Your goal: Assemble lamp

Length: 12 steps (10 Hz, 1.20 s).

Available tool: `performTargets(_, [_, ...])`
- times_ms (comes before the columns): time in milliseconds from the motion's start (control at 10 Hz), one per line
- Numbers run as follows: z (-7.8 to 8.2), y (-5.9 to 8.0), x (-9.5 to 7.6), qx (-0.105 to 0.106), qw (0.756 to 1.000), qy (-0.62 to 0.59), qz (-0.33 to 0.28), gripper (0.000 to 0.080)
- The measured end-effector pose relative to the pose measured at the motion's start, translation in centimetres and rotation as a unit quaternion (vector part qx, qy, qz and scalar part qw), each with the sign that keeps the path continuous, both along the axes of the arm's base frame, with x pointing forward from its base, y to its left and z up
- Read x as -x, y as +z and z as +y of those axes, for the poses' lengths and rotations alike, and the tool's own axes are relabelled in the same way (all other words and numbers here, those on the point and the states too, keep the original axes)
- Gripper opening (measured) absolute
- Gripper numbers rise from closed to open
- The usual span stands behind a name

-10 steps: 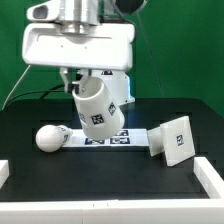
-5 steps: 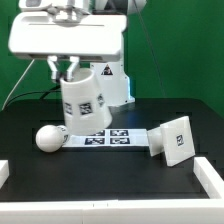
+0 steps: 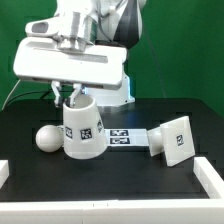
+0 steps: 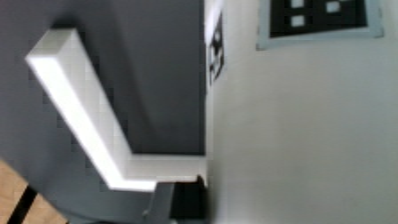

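Pincer (image 3: 72, 96) lower than before; shade (image 3: 85, 132) now upright

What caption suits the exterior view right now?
Panda gripper holds the lamp shade upright at the marker board, flanked by bulb and base block.

This is a robotics lab bench, set up for recorded trials rather than a home or a workshop. A green cloth backdrop (image 3: 190, 50) hangs behind the far edge of a matte black surface (image 3: 130, 180). A low white rail (image 3: 208, 178) fences the surface at its near corners, and the wrist view shows such a rail (image 4: 89, 110) too. A white Franka arm (image 3: 75, 62) stands at the far side, with a cable (image 3: 12, 95) trailing at the exterior view's left. The marker board (image 3: 128, 138) lies flat on the surface. Black-and-white square tags also mark the plain white lamp shade (image 3: 84, 135) and base block (image 3: 176, 140).
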<state>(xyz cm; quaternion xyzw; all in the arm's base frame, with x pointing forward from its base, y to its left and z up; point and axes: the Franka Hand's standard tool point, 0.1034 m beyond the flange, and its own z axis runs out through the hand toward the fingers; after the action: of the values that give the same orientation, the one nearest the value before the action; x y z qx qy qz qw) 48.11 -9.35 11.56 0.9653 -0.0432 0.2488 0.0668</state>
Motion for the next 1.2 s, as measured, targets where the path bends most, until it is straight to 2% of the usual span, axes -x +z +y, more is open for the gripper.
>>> performTargets(200, [1.0,-0.6,0.3,-0.008,1.000,-0.007,0.011,0.0048])
performTargets(600, [1.2,-0.9,0.4,-0.004,1.000,-0.005,0.010,0.0048])
performTargets(700, [2.7,-1.9,1.1,-0.007,1.000,-0.014,0.015,0.0048])
performTargets(800, [3.5,-2.1,1.3,-0.006,1.000,-0.012,0.020,0.0048])
performTargets(1200, [3.6,-2.4,1.5,-0.005,0.999,-0.024,0.021,0.0048])
